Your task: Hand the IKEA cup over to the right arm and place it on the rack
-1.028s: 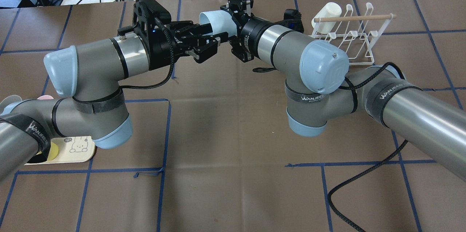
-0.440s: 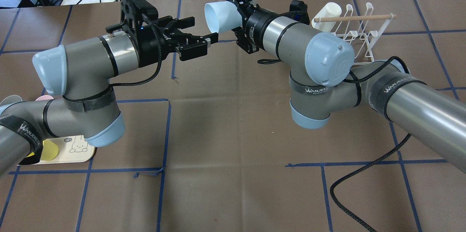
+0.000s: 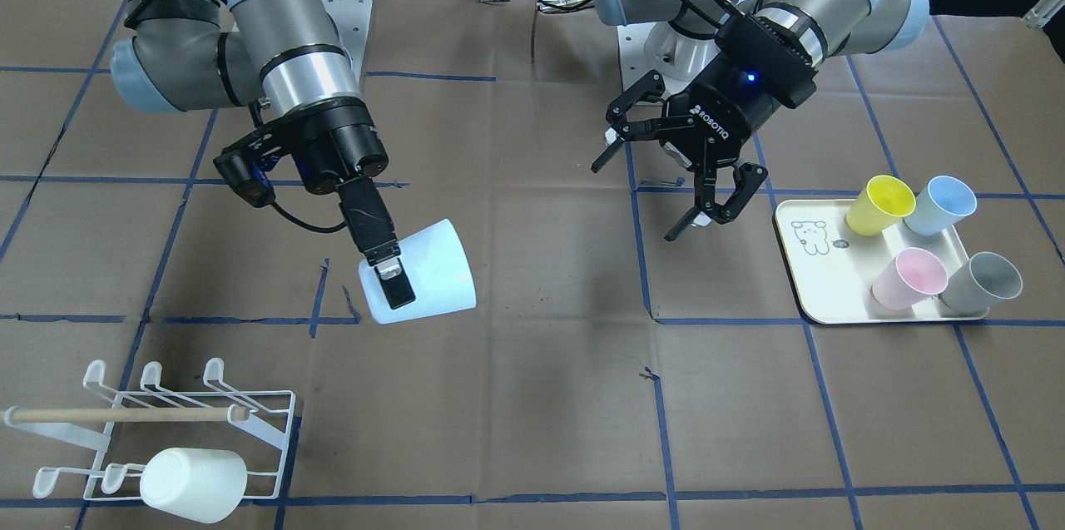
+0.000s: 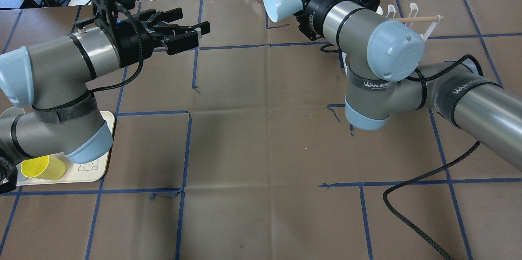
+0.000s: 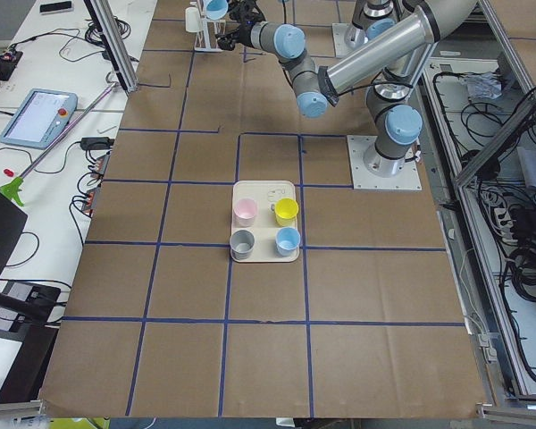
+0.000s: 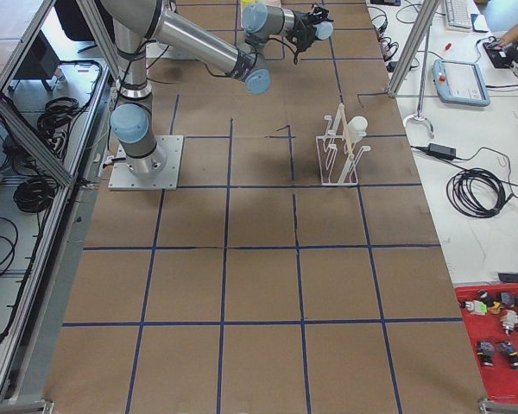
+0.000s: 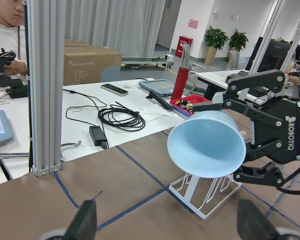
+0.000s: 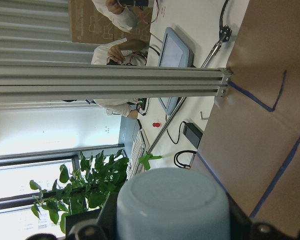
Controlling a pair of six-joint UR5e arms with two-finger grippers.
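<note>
My right gripper [image 3: 399, 284] is shut on the base end of a pale-blue cup [image 3: 428, 276] and holds it tilted above the table. In the overhead view the cup [image 4: 279, 3] is at the back, its mouth toward the left, with the right gripper [image 4: 297, 2] to the right of it. The white wire rack [image 3: 250, 418] with a wooden dowel stands past the right arm, a white cup [image 3: 193, 484] lying on it. My left gripper [image 3: 641, 197] is open and empty, well apart from the cup. The left wrist view shows the cup [image 7: 207, 145] above the rack [image 7: 205, 197].
A cream tray [image 3: 819, 284] on the left arm's side holds yellow [image 3: 880, 205], blue [image 3: 940, 205], pink [image 3: 908, 279] and grey [image 3: 982, 283] cups. A black cable [image 4: 412, 194] trails across the table under the right arm.
The left gripper has drawn back to the left, away from the cup. The right arm has carried the cup to the right and back, closer to the rack.
</note>
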